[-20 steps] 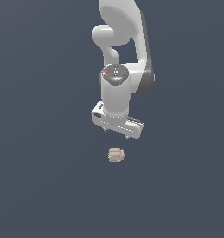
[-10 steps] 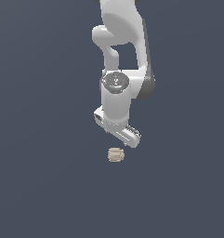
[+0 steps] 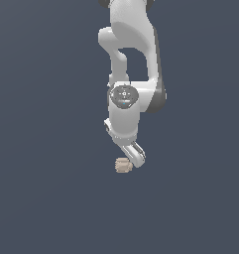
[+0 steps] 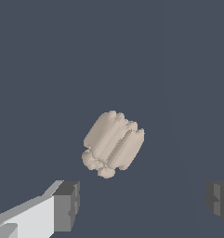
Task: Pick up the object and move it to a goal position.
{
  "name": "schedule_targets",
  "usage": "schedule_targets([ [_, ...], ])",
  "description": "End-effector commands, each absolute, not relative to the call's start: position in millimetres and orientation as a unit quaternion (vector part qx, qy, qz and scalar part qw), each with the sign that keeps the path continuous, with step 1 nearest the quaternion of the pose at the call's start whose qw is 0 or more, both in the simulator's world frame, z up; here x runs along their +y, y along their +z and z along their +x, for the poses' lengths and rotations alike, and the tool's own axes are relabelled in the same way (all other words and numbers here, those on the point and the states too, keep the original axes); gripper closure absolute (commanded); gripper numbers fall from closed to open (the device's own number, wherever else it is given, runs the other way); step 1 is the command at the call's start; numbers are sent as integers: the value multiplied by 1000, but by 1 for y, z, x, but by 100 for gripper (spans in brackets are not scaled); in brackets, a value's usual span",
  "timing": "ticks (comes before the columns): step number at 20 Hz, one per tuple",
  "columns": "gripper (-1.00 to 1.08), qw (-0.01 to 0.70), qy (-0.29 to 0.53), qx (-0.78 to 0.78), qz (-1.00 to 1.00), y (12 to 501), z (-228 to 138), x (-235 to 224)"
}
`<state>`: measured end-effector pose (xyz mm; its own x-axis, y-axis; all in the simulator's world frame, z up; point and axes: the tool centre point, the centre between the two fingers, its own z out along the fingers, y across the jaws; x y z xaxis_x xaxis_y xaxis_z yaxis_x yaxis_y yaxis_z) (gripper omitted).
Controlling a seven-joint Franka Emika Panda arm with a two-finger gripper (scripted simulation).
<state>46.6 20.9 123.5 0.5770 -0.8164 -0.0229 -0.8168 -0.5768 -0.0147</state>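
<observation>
Hanging from a white jointed arm (image 3: 127, 59), the gripper (image 3: 132, 158) points downward over a plain dark blue-grey floor (image 3: 41, 198). Its two dark grey fingertips (image 4: 67, 204) stand wide apart in the wrist view, with nothing between them, so the gripper is spread and released, holding nothing. Only the near fingertip and its white finger body show fully there; the other fingertip is cut off at the picture's edge.

Below the gripper lies the object (image 3: 122, 165), a small beige-tan lump with ribs running along its barrel-like body. In the exterior view it sits just under the gripper's lower end, slightly toward the exterior view's left of it, and looks close to it; whether they touch cannot be told from that angle. In the wrist view the object (image 4: 113, 144) lies tilted, its ribs slanting, ahead of the gap between the fingertips and clear of both. It is much smaller than the gripper's body and rests alone on the floor.
</observation>
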Motion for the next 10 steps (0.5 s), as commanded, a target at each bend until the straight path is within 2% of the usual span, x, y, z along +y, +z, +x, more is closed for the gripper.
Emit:
schedule_targets([
  [1, -92, 11, 7, 490, -872, 120, 50, 21],
  [10, -92, 5, 5, 591, -807, 106, 60, 21],
])
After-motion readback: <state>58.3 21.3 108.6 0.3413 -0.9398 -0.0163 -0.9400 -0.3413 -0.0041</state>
